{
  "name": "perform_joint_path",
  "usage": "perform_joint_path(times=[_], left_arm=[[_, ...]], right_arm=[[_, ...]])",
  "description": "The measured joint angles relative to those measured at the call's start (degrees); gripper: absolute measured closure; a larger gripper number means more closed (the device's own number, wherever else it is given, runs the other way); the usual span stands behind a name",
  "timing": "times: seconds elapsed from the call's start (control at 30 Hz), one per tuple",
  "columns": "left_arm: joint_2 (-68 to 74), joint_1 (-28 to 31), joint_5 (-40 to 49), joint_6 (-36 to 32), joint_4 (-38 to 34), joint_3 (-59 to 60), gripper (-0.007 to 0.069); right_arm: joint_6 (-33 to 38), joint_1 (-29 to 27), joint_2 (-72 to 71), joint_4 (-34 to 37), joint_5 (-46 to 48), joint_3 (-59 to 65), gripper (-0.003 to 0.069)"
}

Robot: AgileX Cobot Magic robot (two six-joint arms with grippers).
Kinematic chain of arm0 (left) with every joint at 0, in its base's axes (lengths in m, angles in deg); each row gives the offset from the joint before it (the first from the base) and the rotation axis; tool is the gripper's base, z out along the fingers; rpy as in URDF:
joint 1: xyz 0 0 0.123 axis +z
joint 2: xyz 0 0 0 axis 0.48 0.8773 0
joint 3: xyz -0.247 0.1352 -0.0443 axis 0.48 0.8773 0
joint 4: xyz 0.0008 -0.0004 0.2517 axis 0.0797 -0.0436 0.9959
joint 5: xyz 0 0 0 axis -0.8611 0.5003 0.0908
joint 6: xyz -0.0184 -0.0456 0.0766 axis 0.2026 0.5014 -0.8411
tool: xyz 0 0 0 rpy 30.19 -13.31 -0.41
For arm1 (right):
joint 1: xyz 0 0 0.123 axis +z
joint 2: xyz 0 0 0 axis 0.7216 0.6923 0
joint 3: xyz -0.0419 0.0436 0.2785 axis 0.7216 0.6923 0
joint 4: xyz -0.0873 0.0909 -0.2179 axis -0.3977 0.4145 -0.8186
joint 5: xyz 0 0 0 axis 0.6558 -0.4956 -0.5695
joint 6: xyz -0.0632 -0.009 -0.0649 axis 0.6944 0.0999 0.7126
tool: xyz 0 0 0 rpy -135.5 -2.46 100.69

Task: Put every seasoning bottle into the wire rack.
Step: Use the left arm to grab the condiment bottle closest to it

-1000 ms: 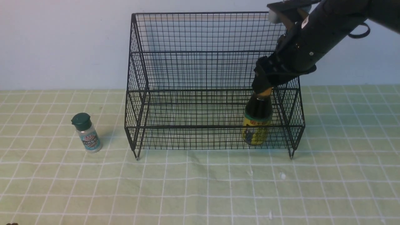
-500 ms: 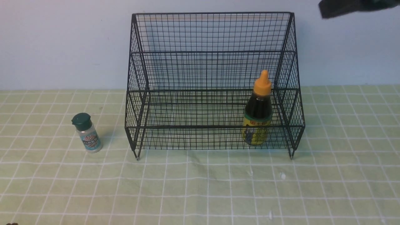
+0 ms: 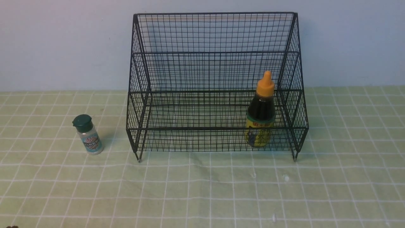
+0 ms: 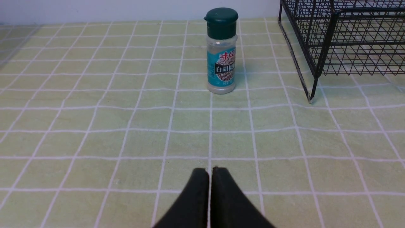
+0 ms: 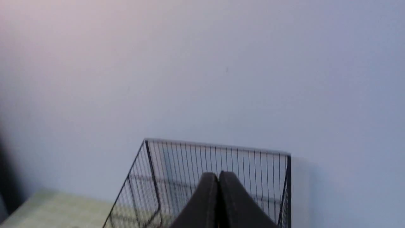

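I see the sauce bottle standing upright in the lower tier of the rack, near its right end, cap clear above the front rail. That spot makes sense to me: the low front wire should keep it from sliding out, and the rest of the tier is free. The shaker stands upright on the worktop, outside the rack on its left, near it but apart, so I judge half the job undone.

Neither arm shows in the front view. My left end effector sits low over the worktop, fingers pressed together with nothing between them, pointing straight at the shaker, which is well ahead of it. It is a good line for an approach, though I would have to spread the fingers first. My right end effector is also pressed together and empty, held high and tilted up so its camera sees mostly wall and the rack's top edge, well out of the left arm's way
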Motion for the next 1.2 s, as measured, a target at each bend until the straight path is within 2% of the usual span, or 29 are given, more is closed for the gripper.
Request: perform_joint_path(times=[0.03,0.07,0.17,0.37,0.73,0.83,0.87,1.03,1.1,1.2], left_arm=[[0.00,0.00,0.00,0.00,0.00,0.00,0.0631],[0.00,0.00,0.00,0.00,0.00,0.00,0.0631],[0.00,0.00,0.00,0.00,0.00,0.00,0.0631],[0.00,0.00,0.00,0.00,0.00,0.00,0.0631],[0.00,0.00,-0.04,0.00,0.00,0.00,0.0631],[0.00,0.00,-0.04,0.00,0.00,0.00,0.0631],[0.00,0.00,-0.04,0.00,0.00,0.00,0.0631],[0.00,0.00,-0.04,0.00,0.00,0.00,0.0631],[0.00,0.00,-0.04,0.00,0.00,0.00,0.0631],[0.00,0.00,-0.04,0.00,0.00,0.00,0.0631]], right_arm=[[0.01,0.00,-1.30,-0.14,-1.02,1.63,0.0670],[-0.11,0.00,-5.49,-0.69,-9.47,7.06,0.0670],[-1.20,0.00,-12.42,-0.78,-21.66,16.66,0.0671],[-2.36,0.00,-15.83,-0.59,-26.71,23.08,0.0671],[-2.42,0.00,-15.83,-0.59,-27.15,23.56,0.0671],[-1.46,0.00,-15.83,-2.77,-27.15,23.56,0.0671],[0.11,0.00,-15.83,-5.49,-26.65,23.56,0.0671],[2.16,-0.21,-16.77,-12.38,-17.62,25.60,0.0671],[2.27,-2.29,-17.85,-13.59,-13.07,28.77,0.0671],[2.06,-9.77,-19.09,-13.74,-10.31,37.17,0.0671]])
